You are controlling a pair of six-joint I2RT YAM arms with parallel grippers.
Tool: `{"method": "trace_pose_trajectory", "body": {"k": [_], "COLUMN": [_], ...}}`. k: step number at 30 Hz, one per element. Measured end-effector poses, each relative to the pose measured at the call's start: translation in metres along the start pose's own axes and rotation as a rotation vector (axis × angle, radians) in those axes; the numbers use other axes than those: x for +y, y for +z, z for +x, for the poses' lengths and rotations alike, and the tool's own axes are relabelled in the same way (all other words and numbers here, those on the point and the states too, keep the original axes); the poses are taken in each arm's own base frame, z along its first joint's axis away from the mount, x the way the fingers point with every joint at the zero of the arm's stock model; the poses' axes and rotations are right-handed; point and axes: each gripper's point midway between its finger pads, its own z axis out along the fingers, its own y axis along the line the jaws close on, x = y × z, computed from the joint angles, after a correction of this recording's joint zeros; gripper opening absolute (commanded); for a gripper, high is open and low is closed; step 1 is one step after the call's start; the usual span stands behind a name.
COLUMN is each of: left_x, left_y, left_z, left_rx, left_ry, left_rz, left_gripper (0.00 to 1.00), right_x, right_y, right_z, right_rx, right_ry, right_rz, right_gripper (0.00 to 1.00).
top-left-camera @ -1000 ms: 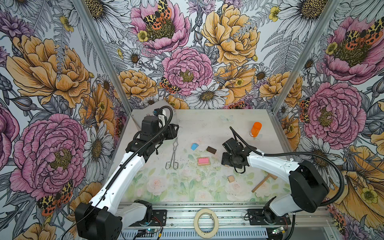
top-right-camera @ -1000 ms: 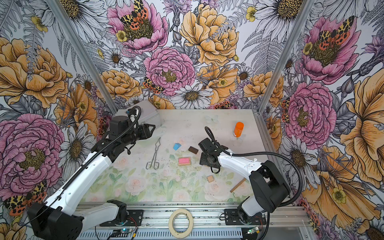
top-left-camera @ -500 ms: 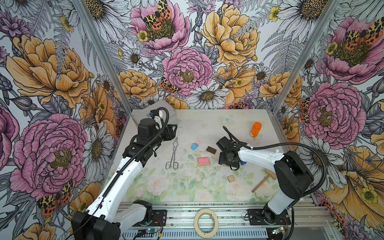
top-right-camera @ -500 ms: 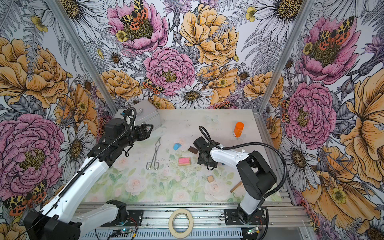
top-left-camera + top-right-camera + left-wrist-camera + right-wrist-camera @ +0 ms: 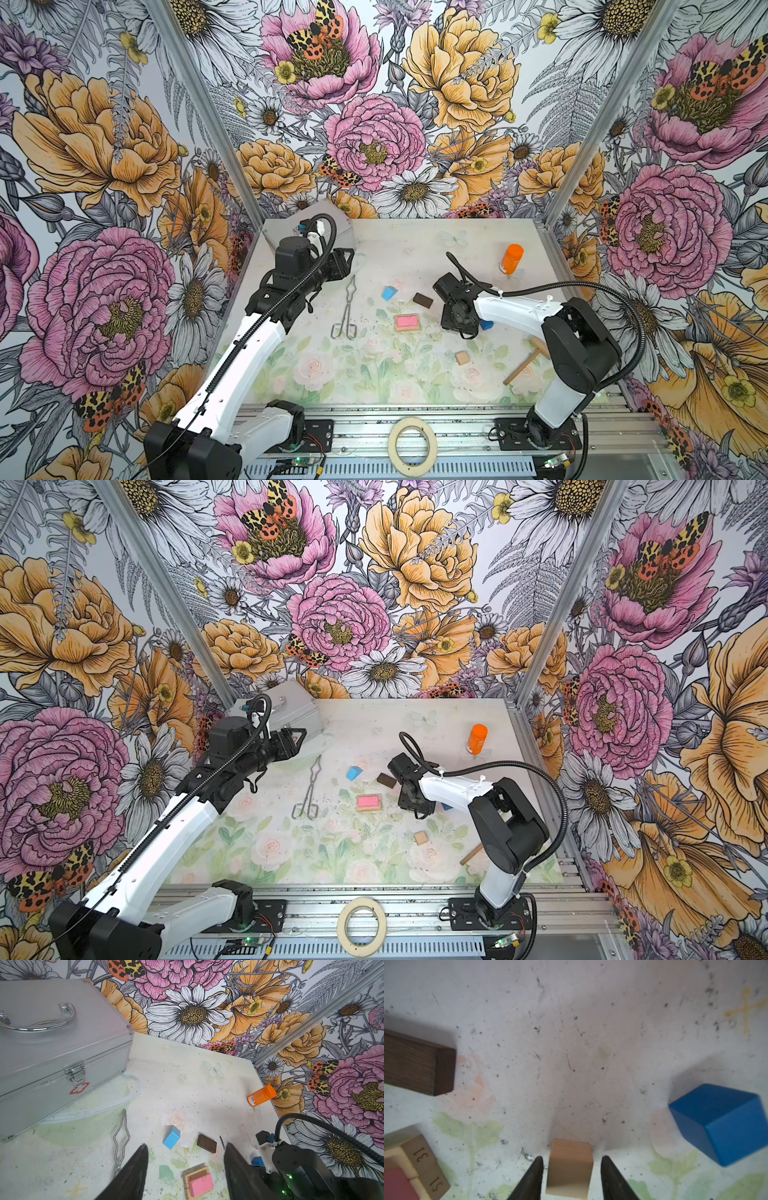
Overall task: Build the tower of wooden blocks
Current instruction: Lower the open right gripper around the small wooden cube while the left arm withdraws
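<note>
A low stack, a pink bar on tan bars (image 5: 407,322), lies mid-table in both top views (image 5: 368,802). Near it lie a dark brown bar (image 5: 422,299), a light blue cube (image 5: 389,293) and a dark blue cube (image 5: 720,1122). A loose tan cube (image 5: 461,358) sits nearer the front. My right gripper (image 5: 572,1157) points down right of the stack. It is open around another tan cube (image 5: 569,1169), with a thin gap on each side. My left gripper (image 5: 186,1144) hangs open and empty above the back left (image 5: 347,257).
A silver case (image 5: 328,224) stands in the back left corner. Metal tongs (image 5: 345,307) lie left of the blocks. An orange bottle (image 5: 512,258) stands at the back right. A wooden mallet (image 5: 525,365) lies front right, partly under my right arm.
My right arm has folded in and its gripper has shifted slightly left. Its jaws have narrowed around the tan cube. The left arm has barely moved.
</note>
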Motion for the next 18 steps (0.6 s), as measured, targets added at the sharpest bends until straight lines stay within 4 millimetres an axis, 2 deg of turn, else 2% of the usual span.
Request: {"method": "trace_pose_trajectory", "body": {"k": [18], "left_x": [-0.0029], "left_y": [0.0], "left_z": [0.0014], "left_rx": [0.008], "left_ry": [0.0], "left_rz": [0.017], "left_gripper": [0.6], "right_x": [0.0034], "right_y": [0.0024], "right_z": [0.0008], "right_rx": [0.015], "right_ry": [0.0], "right_rz": [-0.007], "right_gripper": [0.39]}}
